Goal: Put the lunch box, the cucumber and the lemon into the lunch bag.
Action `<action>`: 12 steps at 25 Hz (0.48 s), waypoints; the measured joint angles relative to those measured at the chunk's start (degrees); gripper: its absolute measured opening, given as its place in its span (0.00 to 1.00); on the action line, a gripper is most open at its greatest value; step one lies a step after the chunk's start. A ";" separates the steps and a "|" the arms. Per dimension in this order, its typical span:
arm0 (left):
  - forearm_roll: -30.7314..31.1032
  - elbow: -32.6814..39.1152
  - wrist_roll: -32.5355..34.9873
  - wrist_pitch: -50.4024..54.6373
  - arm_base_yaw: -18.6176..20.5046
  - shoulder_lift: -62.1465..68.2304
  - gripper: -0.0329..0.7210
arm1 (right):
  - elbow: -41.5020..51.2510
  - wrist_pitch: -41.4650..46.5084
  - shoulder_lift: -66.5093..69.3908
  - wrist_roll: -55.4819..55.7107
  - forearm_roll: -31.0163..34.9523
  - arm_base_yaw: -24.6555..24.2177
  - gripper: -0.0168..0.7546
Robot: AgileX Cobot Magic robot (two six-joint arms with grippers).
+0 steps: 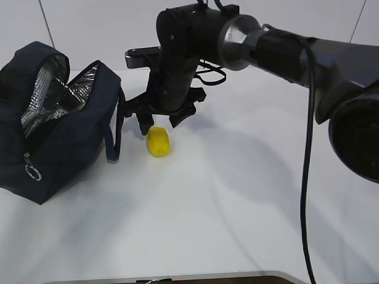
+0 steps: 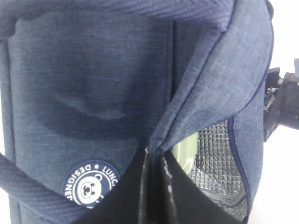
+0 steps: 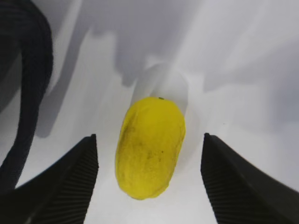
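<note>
Lemon (image 1: 159, 142) lies on the white tabletop (image 1: 237, 201), just to the right of the lunch bag (image 1: 56, 130) and clear of it. Right gripper (image 1: 159, 121) hangs directly above the lemon with its jaws spread wide; in the right wrist view the lemon (image 3: 150, 147) sits between the two ribbed fingers (image 3: 70, 182), with a gap on either side and no contact seen. A dark strap of the bag (image 3: 28, 93) runs down the left edge of that view.

Lunch bag stands at the left of the tabletop, top flap thrown back, silver foil lining exposed, zipper ring hanging at its front corner. In the left wrist view the navy fabric of the bag (image 2: 93, 84) fills the picture, with the round white logo (image 2: 91, 184) low on its wall. Left gripper (image 2: 154, 186) is closed, pinching an edge of the bag's fabric. Through the opening, a pale green lunch box (image 2: 187, 154) rests inside against the foil. Cucumber cannot be made out in any view.
</note>
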 joint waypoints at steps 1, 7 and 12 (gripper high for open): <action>0.00 0.00 0.00 0.00 0.00 0.00 0.03 | 0.00 -0.16 0.30 0.00 0.00 0.00 0.73; 0.00 0.00 0.00 0.00 0.00 0.00 0.03 | 0.05 -0.33 1.93 0.00 0.00 0.00 0.73; 0.00 0.00 0.00 0.00 0.00 0.00 0.03 | 0.05 -0.81 2.28 0.00 0.00 0.00 0.73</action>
